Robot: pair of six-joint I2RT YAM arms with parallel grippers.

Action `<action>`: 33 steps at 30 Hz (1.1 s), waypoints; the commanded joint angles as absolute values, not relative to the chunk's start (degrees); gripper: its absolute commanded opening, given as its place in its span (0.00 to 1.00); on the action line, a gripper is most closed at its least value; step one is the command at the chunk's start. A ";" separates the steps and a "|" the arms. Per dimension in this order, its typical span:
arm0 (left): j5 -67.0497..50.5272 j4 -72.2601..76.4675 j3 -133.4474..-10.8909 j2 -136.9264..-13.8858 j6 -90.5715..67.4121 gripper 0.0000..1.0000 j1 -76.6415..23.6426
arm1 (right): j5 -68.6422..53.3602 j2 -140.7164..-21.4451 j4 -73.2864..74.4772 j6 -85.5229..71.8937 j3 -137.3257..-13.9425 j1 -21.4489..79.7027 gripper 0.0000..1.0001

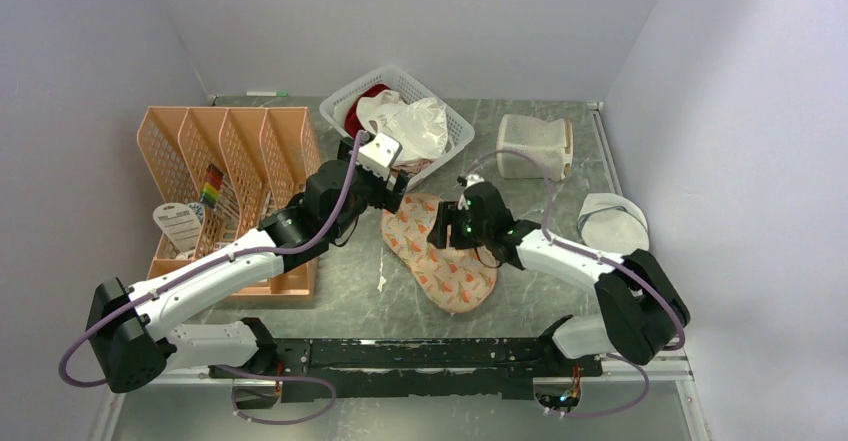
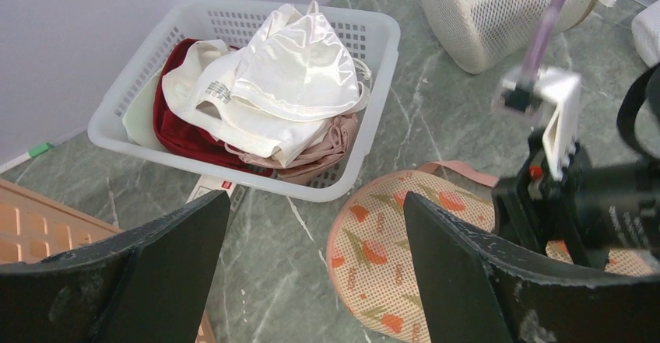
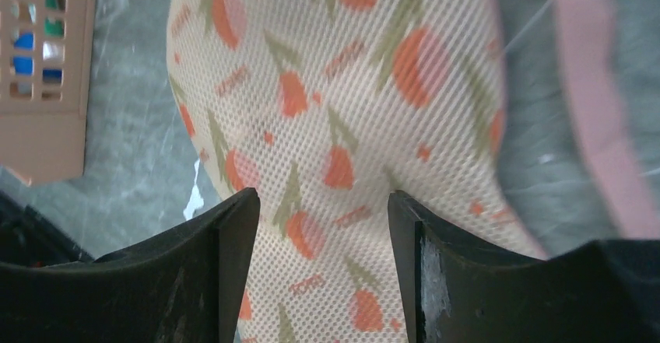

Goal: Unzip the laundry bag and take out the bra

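The laundry bag (image 1: 440, 253), peach mesh with orange flower print and pink edging, lies flat on the table centre. It also shows in the left wrist view (image 2: 397, 257) and fills the right wrist view (image 3: 342, 110). Its pink loop (image 2: 467, 173) lies at its far side. My right gripper (image 1: 445, 233) is open, jaws straddling the bag's surface close above it (image 3: 323, 226). My left gripper (image 1: 398, 193) is open and empty, between the basket and the bag's far lobe (image 2: 315, 281). A dusty-pink soft garment (image 2: 331, 145), possibly the bra, lies in the basket under white cloth.
A white basket (image 1: 455, 131) at the back holds white cloth (image 2: 288, 71) and a dark red garment (image 2: 175, 121). A peach file organiser (image 1: 230, 161) stands at left. A white mesh cylinder (image 1: 535, 146) and a round mesh disc (image 1: 612, 221) lie at right.
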State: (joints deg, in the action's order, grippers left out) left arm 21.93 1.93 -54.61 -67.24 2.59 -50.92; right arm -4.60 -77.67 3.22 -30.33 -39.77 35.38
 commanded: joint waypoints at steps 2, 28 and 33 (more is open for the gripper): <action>23.12 3.50 -55.43 -65.74 1.08 0.94 -51.39 | -10.28 -82.97 -9.10 -36.90 -36.87 36.36 0.62; 2.11 6.63 -52.28 -65.10 6.13 0.94 -52.01 | -5.08 -63.03 6.92 -24.44 -40.35 23.81 0.77; -21.74 12.57 -40.73 -63.74 21.34 0.94 -52.21 | 3.22 -47.21 13.47 -23.19 -39.02 20.29 0.79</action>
